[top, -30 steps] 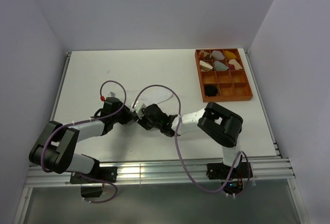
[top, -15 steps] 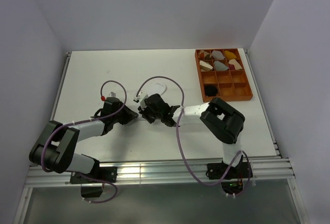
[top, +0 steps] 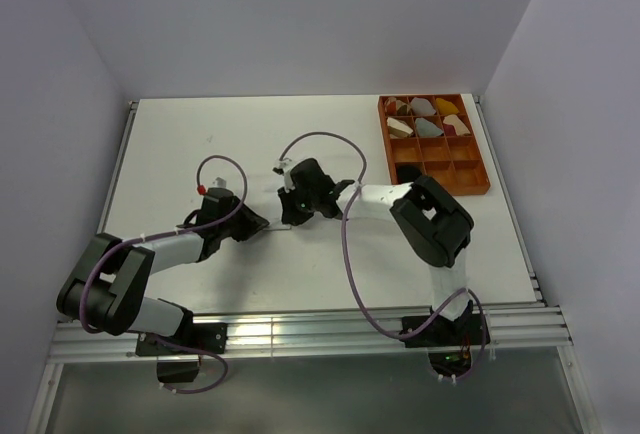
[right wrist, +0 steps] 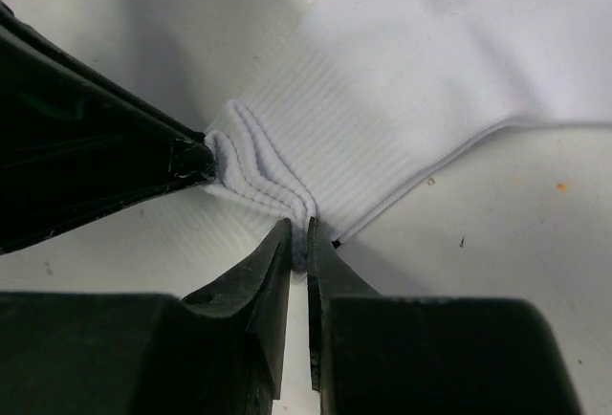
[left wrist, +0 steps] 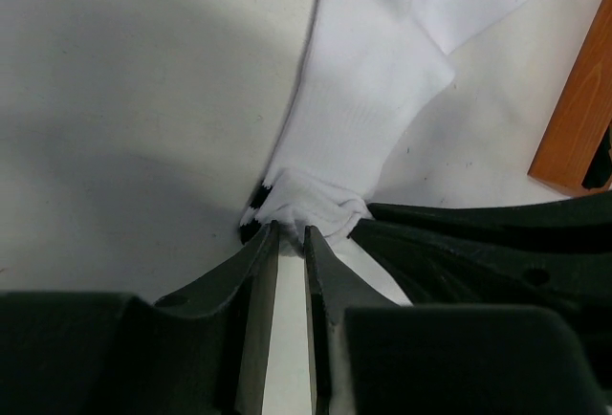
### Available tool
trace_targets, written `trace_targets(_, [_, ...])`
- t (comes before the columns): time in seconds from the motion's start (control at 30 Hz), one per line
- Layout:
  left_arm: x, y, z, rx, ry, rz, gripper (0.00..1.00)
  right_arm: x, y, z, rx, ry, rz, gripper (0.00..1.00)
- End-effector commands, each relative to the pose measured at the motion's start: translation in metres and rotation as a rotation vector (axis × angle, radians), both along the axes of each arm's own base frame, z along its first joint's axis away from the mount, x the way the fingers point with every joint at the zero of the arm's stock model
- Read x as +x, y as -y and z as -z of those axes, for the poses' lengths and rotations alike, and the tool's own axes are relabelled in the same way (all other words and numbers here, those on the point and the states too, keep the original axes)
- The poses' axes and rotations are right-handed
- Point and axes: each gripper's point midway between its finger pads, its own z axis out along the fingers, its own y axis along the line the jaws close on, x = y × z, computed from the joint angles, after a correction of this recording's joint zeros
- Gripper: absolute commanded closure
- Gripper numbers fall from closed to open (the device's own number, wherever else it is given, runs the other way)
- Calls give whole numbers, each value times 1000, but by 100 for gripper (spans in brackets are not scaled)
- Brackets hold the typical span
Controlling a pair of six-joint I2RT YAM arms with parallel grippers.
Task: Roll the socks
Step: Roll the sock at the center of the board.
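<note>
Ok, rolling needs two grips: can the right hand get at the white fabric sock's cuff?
Apparently yes: the right hand pinches the bunched cuff of the white sock, beside the left hand.

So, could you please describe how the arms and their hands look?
The left arm and right arm both have bulky black joints joined by white links; a thin purple cable loops over each, the left one with a small red fitting. The left hand and right hand each end in two dark, tapering fingers.
</note>
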Motion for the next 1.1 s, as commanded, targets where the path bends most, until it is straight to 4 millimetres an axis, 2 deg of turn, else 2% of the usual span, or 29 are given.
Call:
trace_targets(0.0, [-8,-9,16,81,-53,8,76,-10,23,22,-62,-196,73,87])
trace_targets(0.13, [-8,-8,20,82,-66,17,76,-20,20,24,-29,-257,55,85])
trace_targets(0.23, [-7,-7,19,86,-66,28,76,-15,16,3,9,-197,27,77])
trace_targets(0.27, [-6,-6,19,88,-63,32,76,-12,14,-12,29,-154,20,73])
trace_targets(0.33, [-5,-6,18,92,-62,34,76,-7,13,-25,27,-71,-7,68])
trace_targets(0.37, [-3,-5,15,94,-56,36,76,-4,12,-41,43,-18,-13,65])
trace_targets(0.4, [-3,-6,15,100,-53,38,76,0,15,-44,29,27,-6,64])
trace_targets(0.43, [-2,-6,14,103,-53,41,76,1,15,-58,33,90,-29,62])
trace_targets(0.47, [-1,-5,13,112,-51,52,76,-2,9,-64,38,135,-47,60])
trace_targets(0.53, [1,-6,13,129,-51,63,76,-3,15,-65,2,207,-67,59])
trace_targets(0.57, [3,-6,11,143,-48,75,77,0,9,-83,43,274,-65,57])
trace_targets(0.6, [3,-5,11,149,-50,83,77,-6,11,-78,15,323,-116,56])
trace_targets(0.67, [7,-4,9,161,-44,100,77,-7,9,-85,13,393,-139,53])
trace_targets(0.77, [10,-1,9,168,-51,122,77,-12,7,-78,-66,468,-204,53])
trace_targets(0.93, [12,2,13,173,-68,143,78,-26,-9,-65,-145,547,-301,54])
trace_targets(1.07, [13,4,12,177,-70,161,78,-24,-16,-55,-182,598,-291,55])
